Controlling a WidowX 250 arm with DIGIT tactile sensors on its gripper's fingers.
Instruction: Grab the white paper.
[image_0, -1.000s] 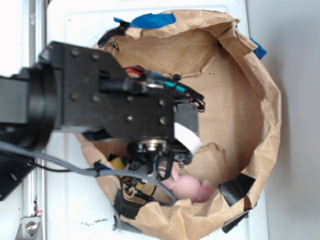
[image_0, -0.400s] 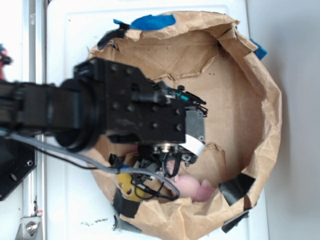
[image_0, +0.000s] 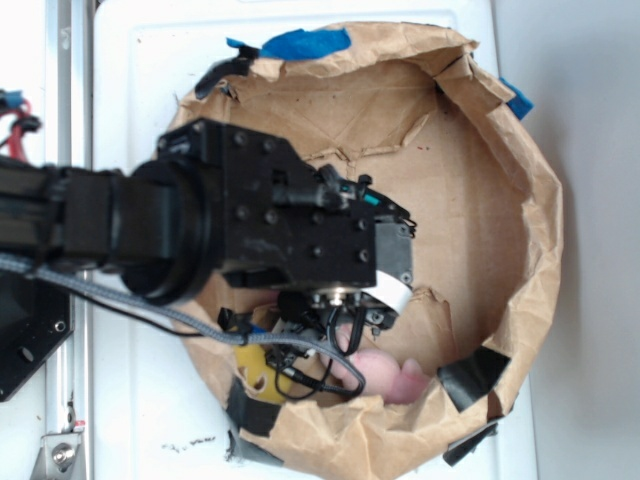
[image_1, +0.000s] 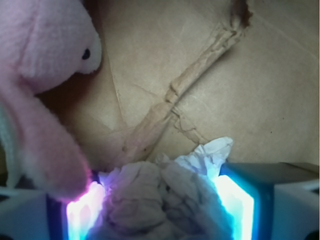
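In the wrist view the white paper (image_1: 165, 185), a wrinkled off-white wad, fills the gap between my gripper's (image_1: 157, 205) two glowing pads (image_1: 235, 200) and touches both. The gripper is shut on it, low over the brown cardboard floor. A pink toy rabbit (image_1: 45, 75) lies hard against the left finger, one ear draped over its tip. In the exterior view the black wrist (image_0: 300, 240) covers the paper, and the fingers reach down near the rabbit (image_0: 385, 375).
A crinkled brown paper wall (image_0: 530, 230) rings the workspace, patched with blue tape (image_0: 305, 42) and black tape (image_0: 470, 375). A yellow object (image_0: 255, 365) sits by the near-left wall under cables. A torn ridge (image_1: 175, 95) crosses the floor.
The arm has dropped lower into the paper-walled ring, ending beside the pink rabbit. Over the last half second it barely moved.
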